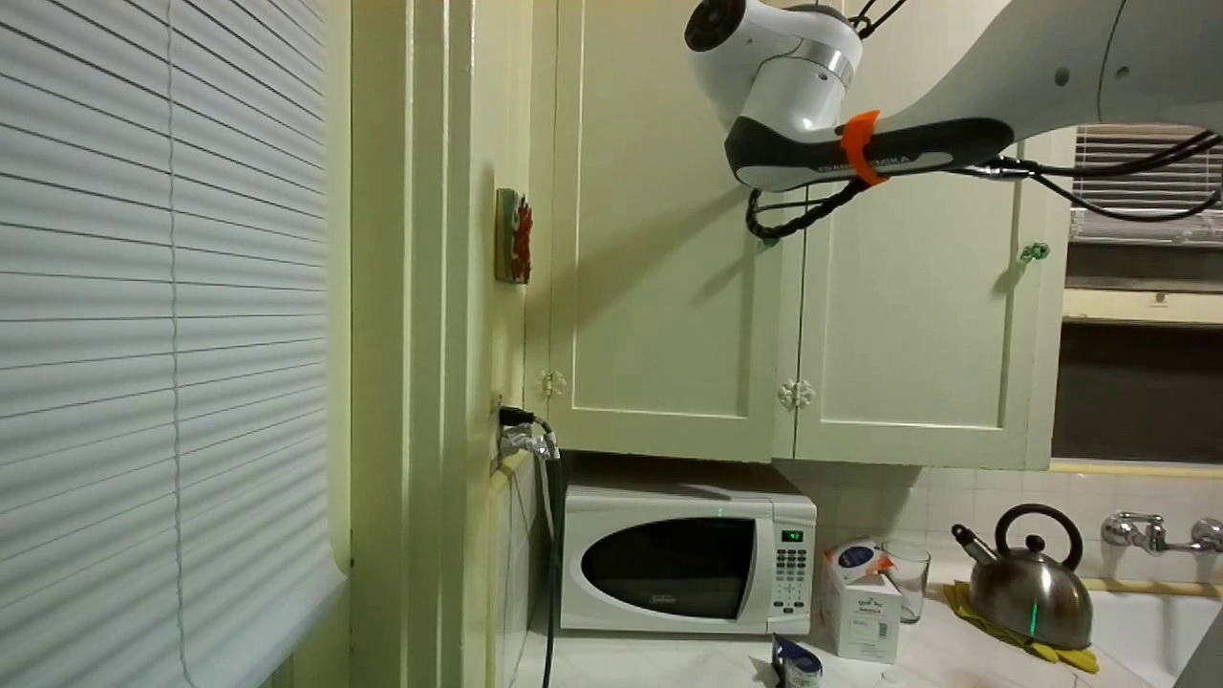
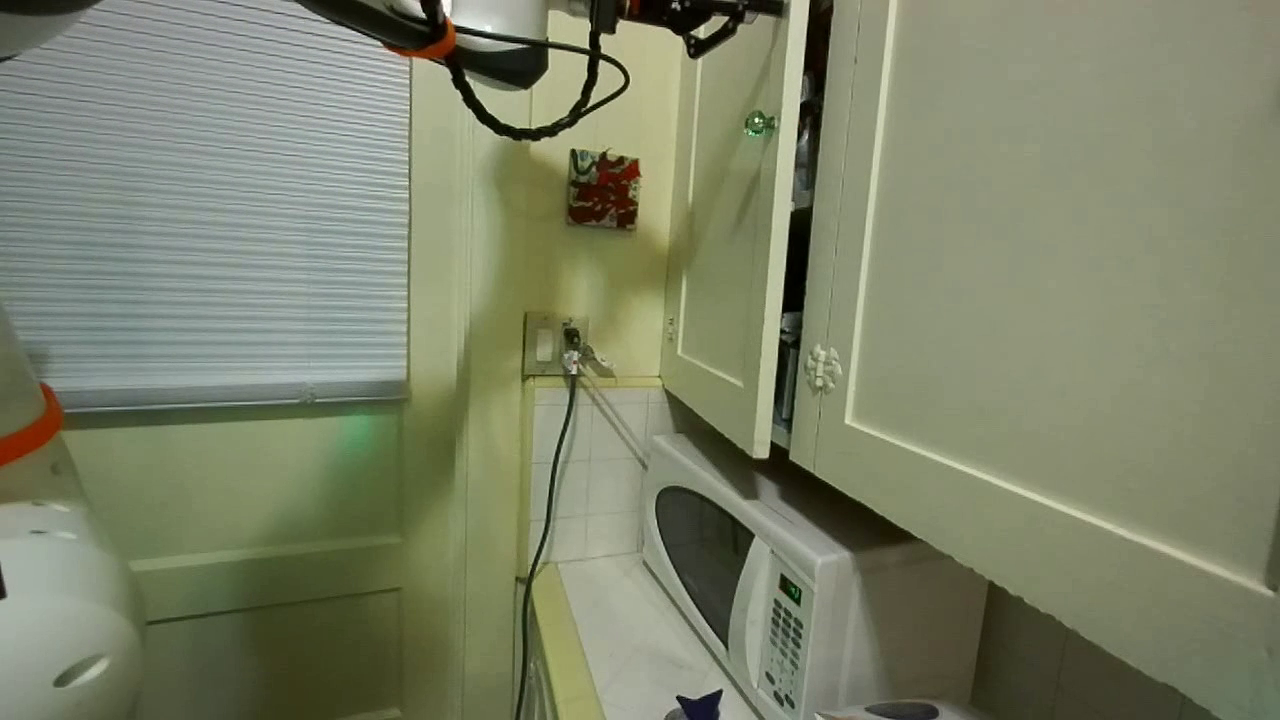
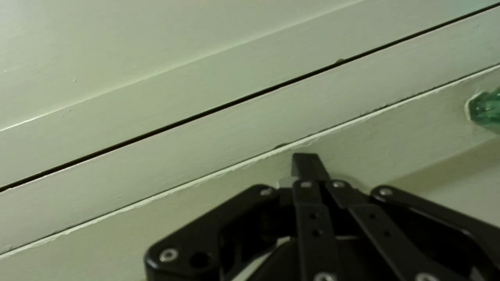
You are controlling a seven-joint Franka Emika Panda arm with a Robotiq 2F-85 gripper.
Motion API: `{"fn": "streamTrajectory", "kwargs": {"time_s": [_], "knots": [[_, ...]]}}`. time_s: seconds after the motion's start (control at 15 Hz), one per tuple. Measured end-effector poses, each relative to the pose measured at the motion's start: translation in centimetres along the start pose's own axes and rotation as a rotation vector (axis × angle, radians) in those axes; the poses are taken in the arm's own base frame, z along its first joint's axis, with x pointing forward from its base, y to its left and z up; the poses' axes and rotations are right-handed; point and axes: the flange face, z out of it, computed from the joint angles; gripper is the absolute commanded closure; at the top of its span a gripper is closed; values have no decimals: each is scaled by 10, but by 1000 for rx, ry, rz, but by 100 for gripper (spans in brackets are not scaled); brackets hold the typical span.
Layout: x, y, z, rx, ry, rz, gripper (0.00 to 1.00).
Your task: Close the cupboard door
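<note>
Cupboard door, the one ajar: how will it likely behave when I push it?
The cupboard door should probably stay stiff, being a framed panel. It likely swings rather than slides, given the hinge. Near the knob, across from that hinge, it may need little force.

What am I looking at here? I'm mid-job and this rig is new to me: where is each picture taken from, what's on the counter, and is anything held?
The machine is a Franka Panda arm with a Robotiq gripper. Two pictures come from cameras outside the robot; the wrist view comes from a camera on its wrist, looking along the gripper.

The cupboard door, with its green knob, stands ajar in an exterior view. The gripper is shut near that door's free edge and holds nothing visible; whether it touches the door, I cannot tell.

On the counter I can make out a white microwave, a white carton, a drinking glass and a metal kettle on a yellow cloth.
</note>
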Motion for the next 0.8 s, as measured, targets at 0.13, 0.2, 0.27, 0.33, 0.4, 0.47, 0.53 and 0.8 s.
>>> {"fn": "streamTrajectory", "kwargs": {"time_s": [0.13,0.2,0.27,0.33,0.4,0.47,0.53,0.8], "knots": [[-1,-4,7,13,-6,12,100],[-2,-5,11,21,-3,18,100],[-2,-5,14,30,1,24,100],[-2,-6,18,41,9,31,100],[-1,-7,22,54,20,38,100],[-1,-7,26,68,31,46,100],[0,-8,30,83,44,55,100],[1,-5,39,127,65,82,100]]}}
